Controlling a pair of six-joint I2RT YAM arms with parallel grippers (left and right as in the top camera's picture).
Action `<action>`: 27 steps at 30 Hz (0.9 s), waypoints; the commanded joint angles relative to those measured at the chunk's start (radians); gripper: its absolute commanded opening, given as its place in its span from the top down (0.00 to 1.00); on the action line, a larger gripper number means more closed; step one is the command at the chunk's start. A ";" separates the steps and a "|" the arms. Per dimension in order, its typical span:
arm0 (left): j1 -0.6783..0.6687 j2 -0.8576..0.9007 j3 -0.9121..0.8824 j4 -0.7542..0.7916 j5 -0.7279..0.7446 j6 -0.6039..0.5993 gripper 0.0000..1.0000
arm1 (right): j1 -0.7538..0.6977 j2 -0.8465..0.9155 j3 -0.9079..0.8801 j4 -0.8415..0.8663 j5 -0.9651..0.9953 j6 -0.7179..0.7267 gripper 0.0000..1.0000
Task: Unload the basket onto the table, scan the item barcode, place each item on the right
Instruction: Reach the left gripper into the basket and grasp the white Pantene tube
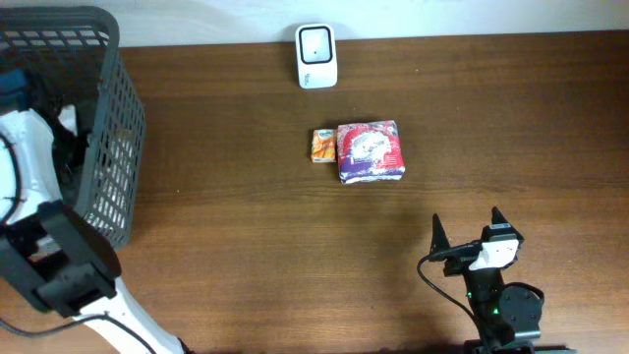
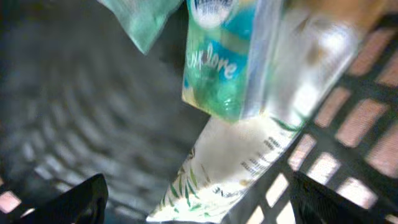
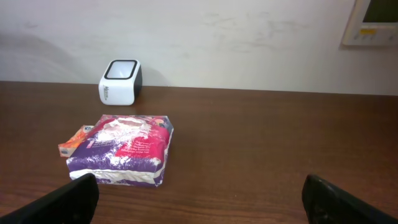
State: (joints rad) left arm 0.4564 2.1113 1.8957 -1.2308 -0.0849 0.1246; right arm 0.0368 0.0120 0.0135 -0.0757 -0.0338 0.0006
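While the left end effector (image 2: 208,202) gapes open inside the basket (image 1: 123,108), a white packet (image 2: 230,168) lies just ahead.

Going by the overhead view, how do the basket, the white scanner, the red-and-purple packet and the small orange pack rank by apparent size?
Largest to smallest:
1. basket, though the frame edge cuts it off
2. red-and-purple packet
3. white scanner
4. small orange pack

overhead: down on table (image 1: 246,246) | left wrist: close inside basket (image 2: 360,134) | right wrist: low toward scanner (image 3: 120,81), shared overhead
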 commanded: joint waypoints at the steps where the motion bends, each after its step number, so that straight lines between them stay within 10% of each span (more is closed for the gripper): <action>1: -0.002 0.100 0.003 -0.041 0.040 0.032 0.09 | -0.005 -0.006 -0.008 -0.003 0.001 0.008 0.01; 6: -0.002 0.180 0.003 -0.068 0.175 0.106 0.11 | -0.005 -0.006 -0.008 -0.003 0.001 0.008 0.01; 18: 0.009 0.183 0.107 -0.144 0.175 0.037 1.00 | -0.005 -0.006 -0.008 -0.003 0.001 0.008 0.01; 27: 0.021 0.182 0.738 -0.457 0.176 -0.139 1.00 | -0.005 -0.006 -0.008 -0.003 0.001 0.008 0.01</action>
State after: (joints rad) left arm 0.4709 2.3161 2.4577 -1.6539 0.0795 0.0650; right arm 0.0368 0.0116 0.0135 -0.0757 -0.0338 0.0006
